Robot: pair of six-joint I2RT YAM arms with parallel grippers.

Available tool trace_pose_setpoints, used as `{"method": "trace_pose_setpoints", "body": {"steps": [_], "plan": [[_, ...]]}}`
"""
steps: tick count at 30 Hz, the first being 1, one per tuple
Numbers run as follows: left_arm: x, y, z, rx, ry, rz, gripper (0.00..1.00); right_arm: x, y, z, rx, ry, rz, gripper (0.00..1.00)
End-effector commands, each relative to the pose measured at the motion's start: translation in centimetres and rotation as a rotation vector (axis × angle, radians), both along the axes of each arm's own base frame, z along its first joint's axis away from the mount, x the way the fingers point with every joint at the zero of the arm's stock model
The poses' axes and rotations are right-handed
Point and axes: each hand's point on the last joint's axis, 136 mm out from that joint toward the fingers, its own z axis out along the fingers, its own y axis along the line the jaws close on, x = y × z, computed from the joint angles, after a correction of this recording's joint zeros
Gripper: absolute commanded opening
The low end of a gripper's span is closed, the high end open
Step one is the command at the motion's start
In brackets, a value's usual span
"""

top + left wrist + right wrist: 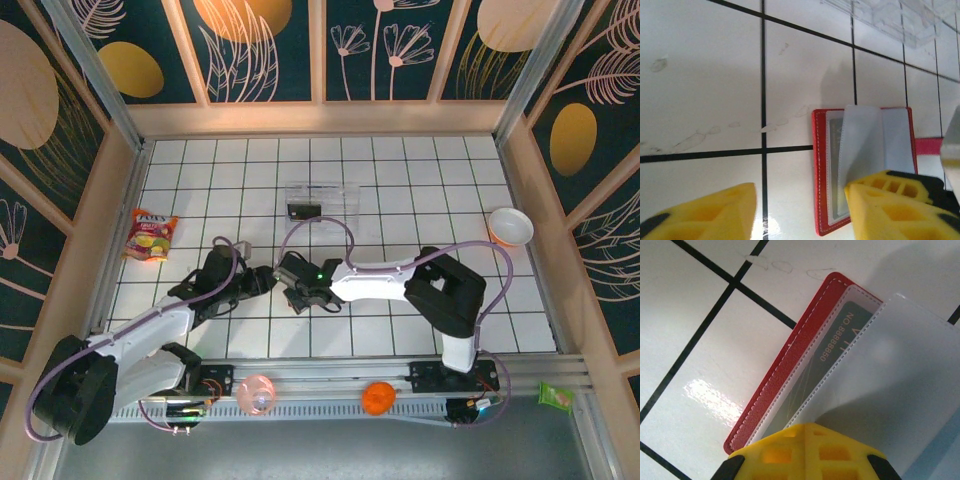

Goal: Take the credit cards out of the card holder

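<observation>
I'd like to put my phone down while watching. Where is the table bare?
Bare tiles lie between the snack packet and the clear tray, and between the tray and the bowl. Crowded in the middle, where the left gripper and right gripper meet over the card holder.

Wears white shells between black joint housings on left arm (140, 340) and right arm (375, 278); sits on black bases; trails looping lilac cables (320, 221) from base to wrist; glows at one green light (320, 268); ends in yellow fingers (900, 210) with recessed cells, black patches at edges.
</observation>
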Motion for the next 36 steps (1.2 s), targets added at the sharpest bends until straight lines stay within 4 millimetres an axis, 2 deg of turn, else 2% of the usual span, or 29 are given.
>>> {"method": "trace_pose_setpoints", "body": {"steps": [1,6,10,14,15,17,19,27,32,36], "plan": [[0.1,-1.8,0.6,-0.07,-0.002,-0.046,0.4,0.6,-0.1,1.1,0.071,-0.017,-0.039,0.0],[-0.1,-3.7,0.2,-0.102,0.019,-0.083,0.3,0.7,0.2,2.4,0.17,-0.013,-0.047,0.0],[0.0,-4.7,-0.1,-0.107,0.026,-0.105,0.25,0.9,-0.5,2.6,0.194,-0.004,-0.079,0.0],[0.1,-4.5,-0.8,-0.071,0.051,-0.084,0.2,1.0,-1.3,2.5,0.182,-0.004,-0.098,0.0],[0.2,-4.2,-0.8,-0.059,0.05,-0.071,0.2,0.9,-1.2,2.6,0.181,-0.006,-0.088,0.08],[0.3,-3.2,-0.8,-0.024,0.041,-0.029,0.26,0.7,-1.0,3.1,0.167,-0.026,-0.068,0.27],[0.3,-2.2,-0.6,0.004,0.029,0.003,0.32,0.6,-0.9,3.0,0.152,-0.023,-0.053,0.36],[-0.1,-1.4,-0.9,0.011,0.038,0.018,0.35,-0.1,-0.7,0.1,0.048,0.006,-0.024,0.51],[-0.3,-1.6,-0.9,0.007,0.04,-0.002,0.35,-0.2,-1.3,-1.3,-0.061,-0.015,-0.025,0.53],[-0.4,-2.2,-1.0,-0.007,0.042,-0.034,0.3,-0.5,-1.6,-1.7,-0.06,-0.004,-0.037,0.43]]}}
